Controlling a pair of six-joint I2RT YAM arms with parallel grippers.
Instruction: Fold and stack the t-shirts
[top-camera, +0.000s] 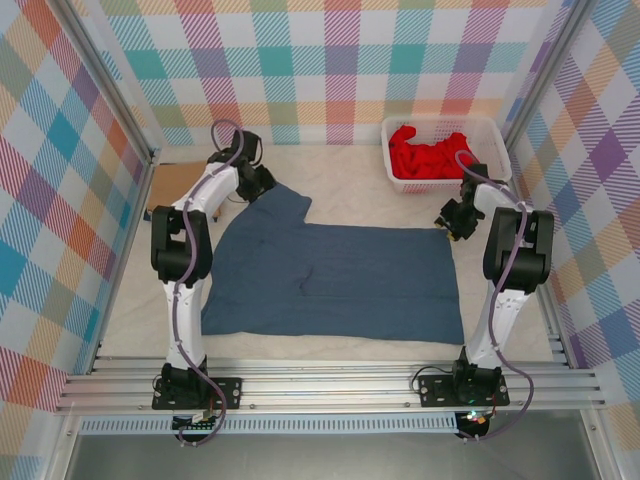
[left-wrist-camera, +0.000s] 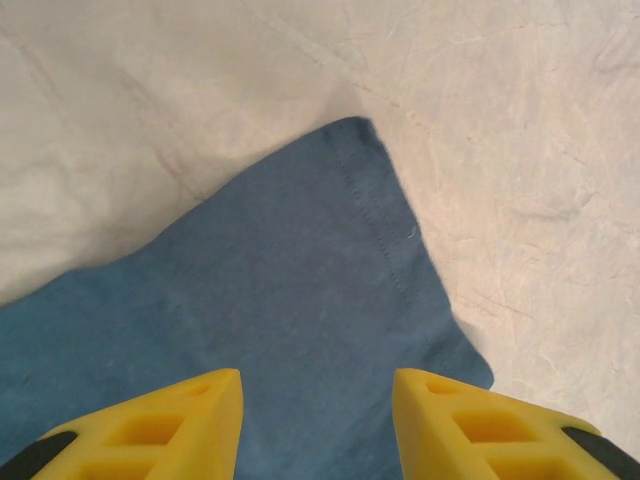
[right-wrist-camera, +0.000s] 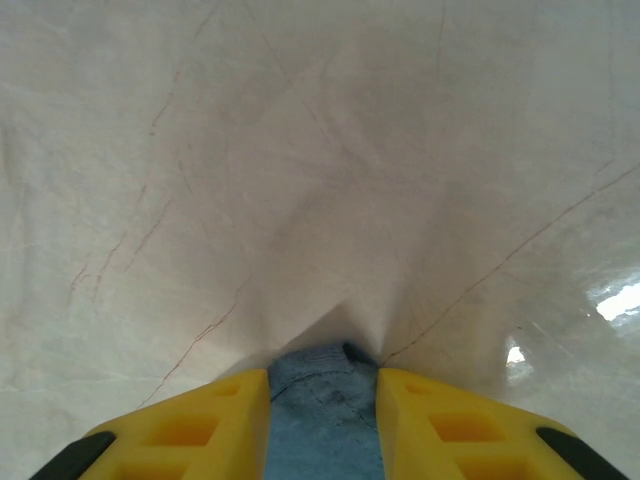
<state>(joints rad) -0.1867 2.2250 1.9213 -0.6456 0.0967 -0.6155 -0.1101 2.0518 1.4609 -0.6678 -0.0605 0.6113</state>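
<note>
- Slate blue t-shirt (top-camera: 335, 280): soft cloth, spread flat mid-table on the creased white table cover (top-camera: 135, 310), one stitched sleeve (left-wrist-camera: 370, 230) pointing far-left.
- Right gripper (right-wrist-camera: 323, 420): yellow fingers closed in on the blue shirt's far-right corner, cloth between them but not yet pinched.
- Left gripper (left-wrist-camera: 318, 430): fingers wide apart over the sleeve, holding nothing.
- Tan-brown board: flat, far left, partly behind the left arm.
- White slotted plastic basket (top-camera: 400, 184): far right, bright red t-shirt (top-camera: 432, 155) crumpled inside.

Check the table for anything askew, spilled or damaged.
Nothing spilled or damaged. The slate blue t-shirt lies slightly askew, one sleeve jutting toward the left end effector; the red t-shirt sits crumpled in the white basket.
</note>
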